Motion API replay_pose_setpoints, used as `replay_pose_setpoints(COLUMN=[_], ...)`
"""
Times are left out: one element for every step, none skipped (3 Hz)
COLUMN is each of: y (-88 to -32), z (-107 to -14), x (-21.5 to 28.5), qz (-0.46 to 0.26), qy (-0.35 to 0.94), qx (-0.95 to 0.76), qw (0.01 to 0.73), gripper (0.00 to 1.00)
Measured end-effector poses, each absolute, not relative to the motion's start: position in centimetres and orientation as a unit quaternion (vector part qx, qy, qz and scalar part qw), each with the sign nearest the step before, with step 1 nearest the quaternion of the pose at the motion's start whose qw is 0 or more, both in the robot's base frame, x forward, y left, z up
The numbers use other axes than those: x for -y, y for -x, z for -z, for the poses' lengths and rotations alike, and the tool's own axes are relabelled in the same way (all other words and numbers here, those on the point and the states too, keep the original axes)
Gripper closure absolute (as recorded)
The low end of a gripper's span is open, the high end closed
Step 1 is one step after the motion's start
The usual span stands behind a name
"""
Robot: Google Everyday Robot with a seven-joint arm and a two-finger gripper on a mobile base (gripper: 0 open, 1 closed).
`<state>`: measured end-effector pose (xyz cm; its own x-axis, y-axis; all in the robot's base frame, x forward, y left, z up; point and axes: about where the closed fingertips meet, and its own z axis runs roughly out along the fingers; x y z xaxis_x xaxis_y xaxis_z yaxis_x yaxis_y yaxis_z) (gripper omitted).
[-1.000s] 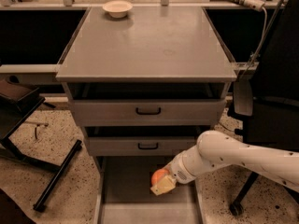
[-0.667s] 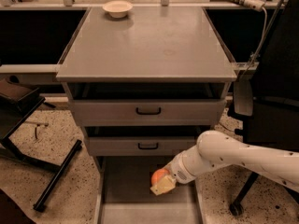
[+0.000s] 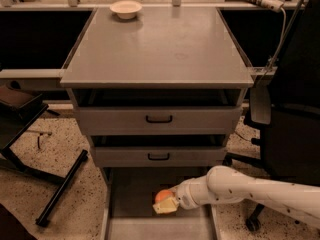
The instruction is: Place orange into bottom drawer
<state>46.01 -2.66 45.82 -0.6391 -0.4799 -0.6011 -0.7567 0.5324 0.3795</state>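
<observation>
The orange (image 3: pixel 162 196) is small, round and bright, held in my gripper (image 3: pixel 166 202) low over the floor of the bottom drawer (image 3: pixel 131 194). That drawer is pulled out below the two upper grey drawers, a wide grey tray with low side walls. My white arm (image 3: pixel 240 189) reaches in from the right. The pale fingers (image 3: pixel 165 207) are closed around the fruit. I cannot tell whether the orange touches the drawer floor.
A cream bowl (image 3: pixel 125 8) stands at the back left of the cabinet top (image 3: pixel 160 44). The two upper drawers (image 3: pixel 159 119) have black handles. A black office chair (image 3: pixel 290 134) stands to the right. A black stand leg (image 3: pixel 60 189) lies on the speckled floor at left.
The gripper and the orange have moved lower over the bottom drawer, and slightly sideways. Nothing else has moved.
</observation>
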Motion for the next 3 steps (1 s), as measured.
replay_pose_setpoints(y=[-47.2,-48.9,-50.3], z=[-39.4,-33.4,-30.2], x=[0.7,-0.8,-1.3], qz=[-0.345,-0.356,-0.341], qy=[0.277,0.186,0.141], qx=[-0.864,-0.878,-0.887], qw=[0.239,0.26,0.278], gripper=[1.0,1.0,1.0])
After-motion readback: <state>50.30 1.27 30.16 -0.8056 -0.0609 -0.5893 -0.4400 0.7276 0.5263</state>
